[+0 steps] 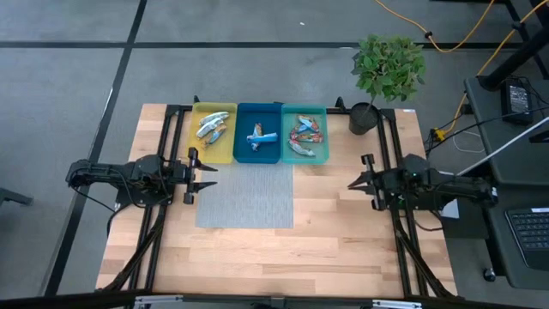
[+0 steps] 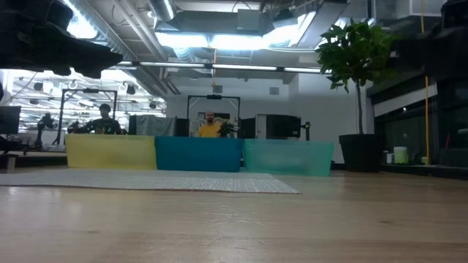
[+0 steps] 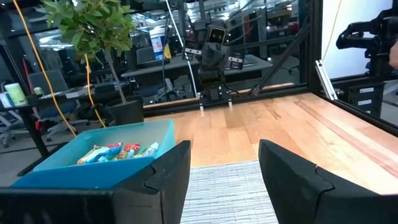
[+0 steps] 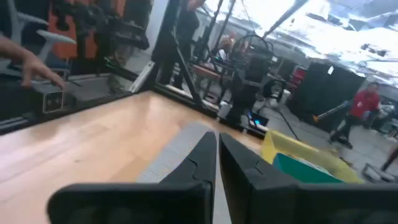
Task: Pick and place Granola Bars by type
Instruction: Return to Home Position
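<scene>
Granola Bars sorted in three trays; left fingers spread empty, right fingers closed

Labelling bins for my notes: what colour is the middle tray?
The middle tray is dark blue; the high view shows it best.

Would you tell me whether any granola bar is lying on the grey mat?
No, the high view shows the bars all inside the three trays, with nothing on the mat.
</scene>
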